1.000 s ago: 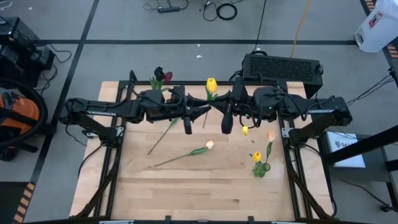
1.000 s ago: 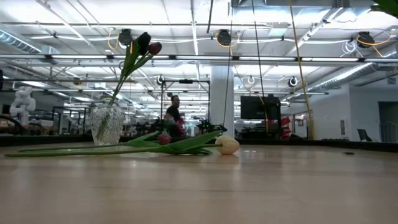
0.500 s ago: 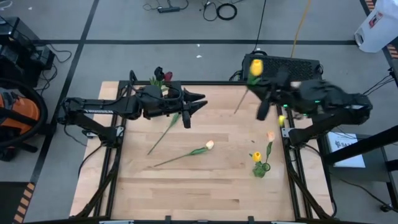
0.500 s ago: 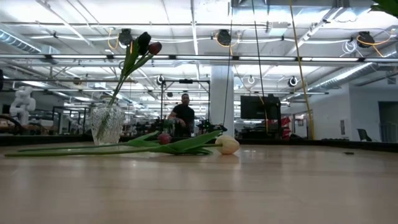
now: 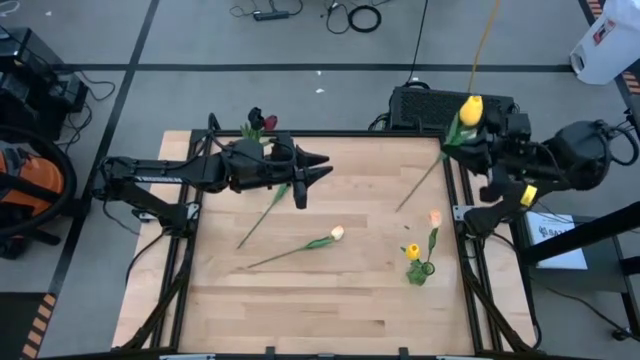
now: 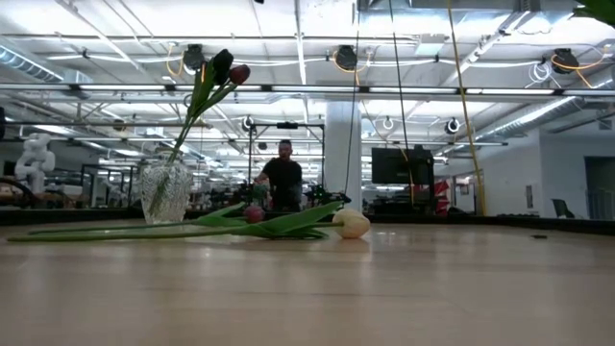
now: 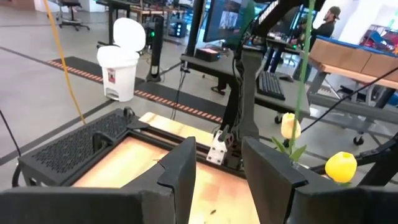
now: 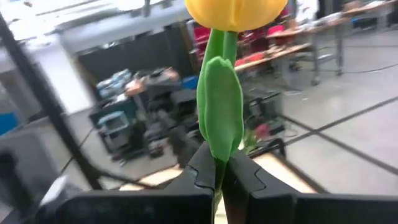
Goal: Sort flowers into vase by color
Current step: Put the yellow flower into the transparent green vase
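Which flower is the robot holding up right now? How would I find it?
Look at the right edge of the wooden table, where the right arm reaches out past it. Its tool is shut on a thin green stem, with the yellow tulip up in the air. The other yellow flower stands low on the table, so the lifted one is yours.

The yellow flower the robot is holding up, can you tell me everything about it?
The yellow tulip looks artificial: a rounded bright yellow head on a long thin green stem with a broad green leaf just below the head. The right gripper is shut on its stem under that leaf. It is lifted off the table, over the table's far right corner, head up and away, stem slanting down toward the wood. Only the fingers touch it.
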`<state>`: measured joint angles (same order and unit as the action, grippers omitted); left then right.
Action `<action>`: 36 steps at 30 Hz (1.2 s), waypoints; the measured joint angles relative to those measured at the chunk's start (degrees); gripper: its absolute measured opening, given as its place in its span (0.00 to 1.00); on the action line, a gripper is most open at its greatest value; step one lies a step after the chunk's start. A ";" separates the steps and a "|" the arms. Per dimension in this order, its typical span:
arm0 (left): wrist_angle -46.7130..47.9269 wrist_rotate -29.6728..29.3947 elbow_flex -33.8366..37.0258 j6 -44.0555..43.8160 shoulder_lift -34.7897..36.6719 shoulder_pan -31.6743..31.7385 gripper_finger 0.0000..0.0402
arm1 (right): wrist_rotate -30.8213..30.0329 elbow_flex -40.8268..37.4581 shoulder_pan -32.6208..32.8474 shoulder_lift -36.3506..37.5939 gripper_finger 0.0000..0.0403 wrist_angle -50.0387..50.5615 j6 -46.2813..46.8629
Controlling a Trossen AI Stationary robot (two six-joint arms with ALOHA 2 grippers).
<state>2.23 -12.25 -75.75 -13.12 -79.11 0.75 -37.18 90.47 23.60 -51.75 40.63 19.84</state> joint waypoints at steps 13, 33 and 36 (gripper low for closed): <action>0.32 -0.03 -0.02 -0.15 -0.02 0.00 0.34 | 3.26 2.72 3.30 3.37 0.00 16.62 15.93; 2.53 -0.44 -0.02 -0.05 -0.04 -0.15 0.34 | 15.14 2.66 3.33 4.48 0.00 40.37 30.94; 4.00 -0.44 -0.03 -0.10 -0.04 -0.17 0.34 | 15.18 2.66 3.79 5.50 0.00 40.49 33.22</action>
<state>6.23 -12.69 -75.77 -13.21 -79.15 0.58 -22.00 93.12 27.39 -46.26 81.12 53.06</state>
